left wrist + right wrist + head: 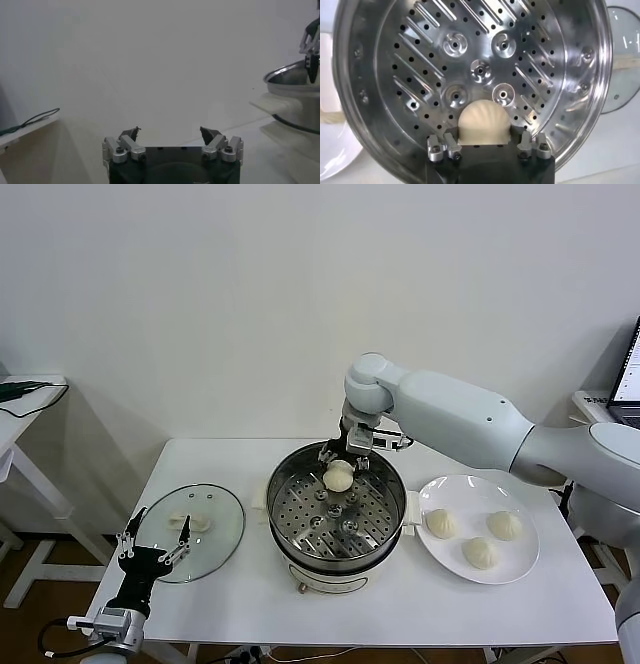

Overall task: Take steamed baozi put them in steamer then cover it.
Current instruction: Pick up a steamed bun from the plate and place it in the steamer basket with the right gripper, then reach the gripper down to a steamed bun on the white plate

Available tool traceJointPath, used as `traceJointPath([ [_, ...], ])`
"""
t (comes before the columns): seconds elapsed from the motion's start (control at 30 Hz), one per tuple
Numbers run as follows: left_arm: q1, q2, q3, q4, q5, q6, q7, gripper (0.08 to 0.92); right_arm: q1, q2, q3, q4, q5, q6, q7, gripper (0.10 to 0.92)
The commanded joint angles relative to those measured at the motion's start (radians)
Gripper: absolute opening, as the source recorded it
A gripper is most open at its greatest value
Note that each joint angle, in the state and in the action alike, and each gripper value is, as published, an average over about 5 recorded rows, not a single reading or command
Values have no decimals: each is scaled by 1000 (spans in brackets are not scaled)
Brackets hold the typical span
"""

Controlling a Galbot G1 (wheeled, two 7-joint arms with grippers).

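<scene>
A: We have a white table (200, 474) against a plain white wall. Nearest us, at about seven o'clock, our left gripper (155, 541) hangs by the table's front-left corner, fingers spread wide and empty, parked. Just beyond it the glass cover (190, 531) lies flat on the table, white handle up.

B: And at the centre, the steamer (337, 514) on its white base, perforated tray bare but for one bun?

A: Yes. At four o'clock the white plate (478, 529) holds three steamed baozi (481, 552). Farther back, at twelve o'clock over the steamer's rear rim, our right gripper (340, 467) has the fourth baozi (484, 122) between its fingers.

B: Gripping or letting go?

A: In the wrist view the fingers (451, 146) flank the bun. We can't tell whether they are pressing it or already loose, nor whether the bun rests on the tray.

B: Then the risks?

A: We judge that soft dough may cling to a pad and lift with the arm. The gripper may also clip the rim as it rises.
</scene>
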Motion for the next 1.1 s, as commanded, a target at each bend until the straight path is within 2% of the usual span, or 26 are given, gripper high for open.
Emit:
traceJointPath([
  [0.03, 0, 2, 0, 4, 2, 0, 1, 823, -11, 6, 10, -4, 9, -15, -11, 805],
  [0.17, 1, 3, -2, -3, 2, 0, 1, 823, 21, -4, 7, 8, 71, -35, -33, 822],
  [0.3, 6, 3, -3, -4, 2, -1, 2, 823, 112, -56, -16, 53, 222, -103, -64, 823],
  [0.47, 13, 3, -2, -12, 3, -3, 2, 823, 300, -188, -72, 124, 480, -255, -144, 823],
  [0.6, 20, 2, 1, -26, 3, -4, 1, 823, 394, -327, -142, 147, 567, -425, -165, 823],
  [0.83, 27, 0, 23, -39, 17, -8, -2, 823, 325, -547, -182, 192, 555, -711, -169, 823],
  [0.97, 28, -2, 30, -43, 22, -8, -4, 823, 169, -610, -104, 212, 497, -811, -164, 823],
  [1.1, 29, -5, 31, -42, 24, -8, -6, 823, 6, -622, 5, 200, 427, -843, -155, 823],
])
